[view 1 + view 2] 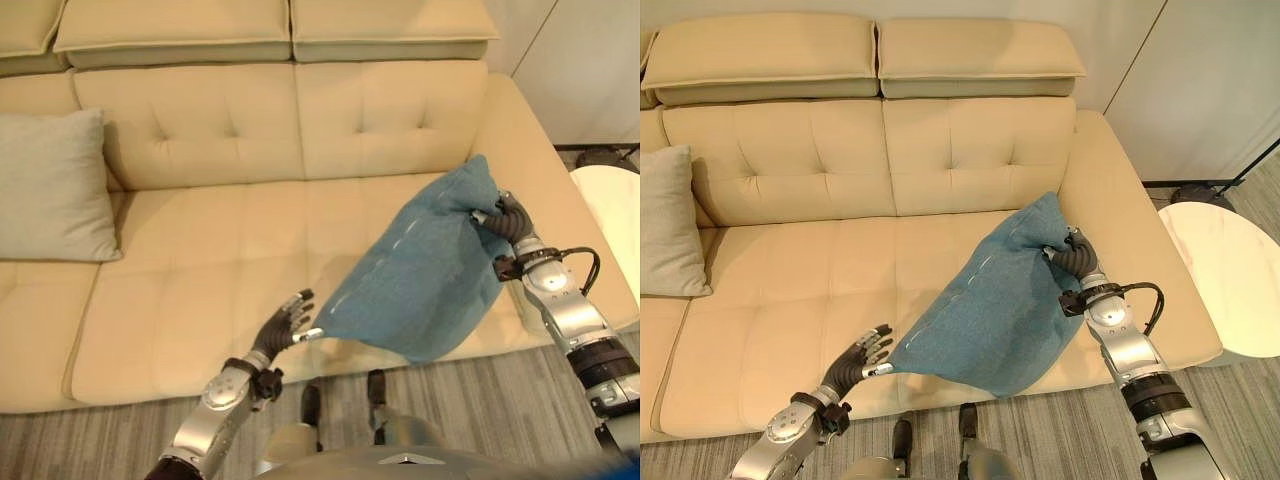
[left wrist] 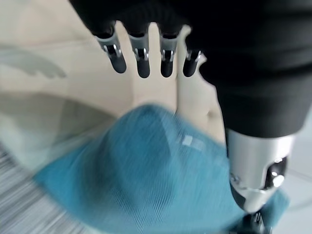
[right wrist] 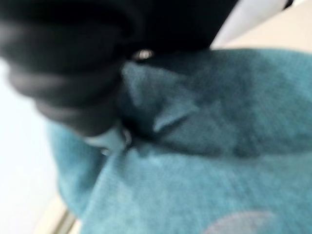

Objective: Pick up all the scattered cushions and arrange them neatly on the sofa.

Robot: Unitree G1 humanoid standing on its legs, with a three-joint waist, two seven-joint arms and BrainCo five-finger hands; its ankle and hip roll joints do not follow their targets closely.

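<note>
Pale grey square fabric cushion [image 1: 55,185]: stands upright against the backrest at the left end of the cream tufted leather sofa [image 1: 270,130]; already placed, touched by neither hand.
Left robot hand [image 1: 287,322]: fingers straight and spread, clamped on nothing; fingertips touch the lower left corner of the teal cushion, at the front edge of the seat. Its own wrist view confirms the fingers extended.
Teal square soft-weave cushion [image 1: 415,280]: held in the air, tilted, above the right half of the seat and its front edge; not resting on the sofa. Lower corner by the left robot hand, upper corner in the right.
Right robot hand [image 1: 1072,258]: fingers curled tight on the upper right corner of the teal cushion; cloth bunches and creases at the grip in its wrist view.
Handling, judged: light and soft; the body sags and folds between the two corners, so it will not keep shape under a single pinch. Cloth looks grippy, not slippery; nothing fragile.
Hold points, judged: corners or side seam; a second grip at the lower corner would steady it for placing.
White round side table [image 1: 1225,275]: right of the sofa arm, well apart from the cushion.
</note>
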